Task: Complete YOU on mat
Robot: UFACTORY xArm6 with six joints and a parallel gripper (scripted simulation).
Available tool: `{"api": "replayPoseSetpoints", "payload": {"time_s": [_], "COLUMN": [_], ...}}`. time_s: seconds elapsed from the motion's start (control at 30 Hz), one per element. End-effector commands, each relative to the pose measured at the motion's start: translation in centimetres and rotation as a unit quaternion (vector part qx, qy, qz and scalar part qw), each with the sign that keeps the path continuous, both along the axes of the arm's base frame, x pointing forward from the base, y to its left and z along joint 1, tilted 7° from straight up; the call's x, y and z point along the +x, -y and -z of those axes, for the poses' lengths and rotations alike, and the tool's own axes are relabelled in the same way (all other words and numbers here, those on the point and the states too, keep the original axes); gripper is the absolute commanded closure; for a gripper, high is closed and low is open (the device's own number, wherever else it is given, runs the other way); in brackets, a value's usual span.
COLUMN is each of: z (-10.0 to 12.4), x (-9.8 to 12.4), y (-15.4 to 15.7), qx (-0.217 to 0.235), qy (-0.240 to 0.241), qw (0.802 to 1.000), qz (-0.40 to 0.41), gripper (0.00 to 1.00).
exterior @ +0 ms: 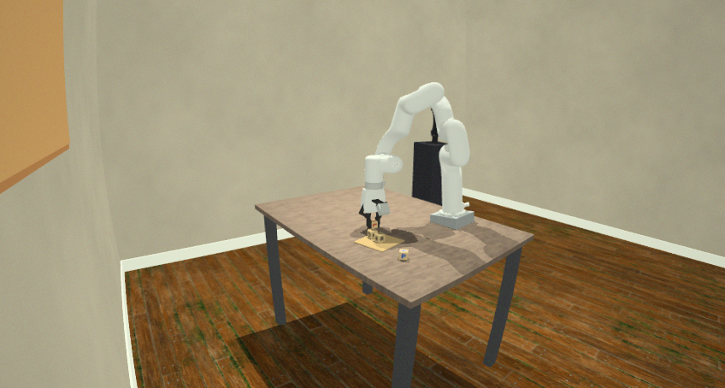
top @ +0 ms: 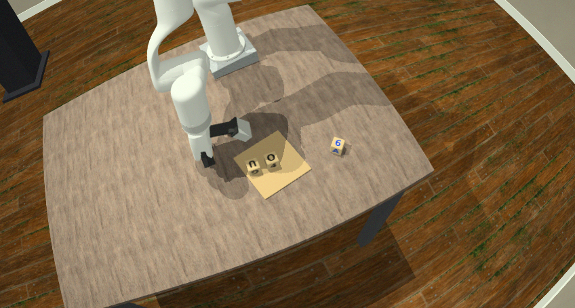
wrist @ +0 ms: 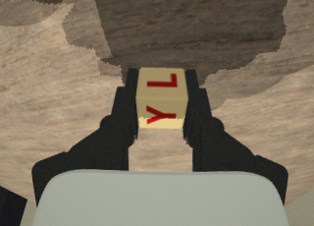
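Note:
The block with red Y and L point(exterior: 374, 223) point(wrist: 162, 99) stands on the table beside the mat; Y seems to be on top and L on a side. My gripper point(exterior: 374, 226) point(wrist: 161, 84) is shut on it, with a finger against each of two opposite sides. The top view does not show this block. On the mat point(top: 268, 188) point(exterior: 385, 247) lie the U block point(top: 253, 165) point(exterior: 371, 234) and the O block point(top: 271, 160) point(exterior: 380, 238), side by side. Their letters are on top, upside down for the top view, so upright from the base.
The fourth block point(top: 338, 145) point(exterior: 403, 255), with a blue 6 on top, lies off the mat on the table point(top: 133, 224), to the right in the top view. Bare mat shows right of the O block there. The U block is close to the mat's left edge.

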State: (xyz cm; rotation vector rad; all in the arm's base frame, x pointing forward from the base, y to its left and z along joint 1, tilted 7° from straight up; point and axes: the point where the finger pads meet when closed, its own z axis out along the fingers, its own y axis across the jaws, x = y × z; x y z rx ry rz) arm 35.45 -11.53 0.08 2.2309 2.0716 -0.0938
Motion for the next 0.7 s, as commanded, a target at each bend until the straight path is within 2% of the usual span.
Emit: {"api": "replayPoseSetpoints", "payload": {"time_s": [0.0, 0.2, 0.3, 0.67], "z": [-0.1, -0.2, -1.1, -8.5], "x": [0.1, 0.1, 0.1, -0.1], "y": [0.0, 0.0, -0.1, -0.9], "qx": [0.0, 0.0, 0.0, 0.0], "qy": [0.002, 0.002, 0.002, 0.002], "qw": [1.0, 1.0, 1.0, 1.0], "qz": [0.0, 0.0, 0.0, 0.0], "gripper": [0.73, 0.73, 0.73, 0.73]}}
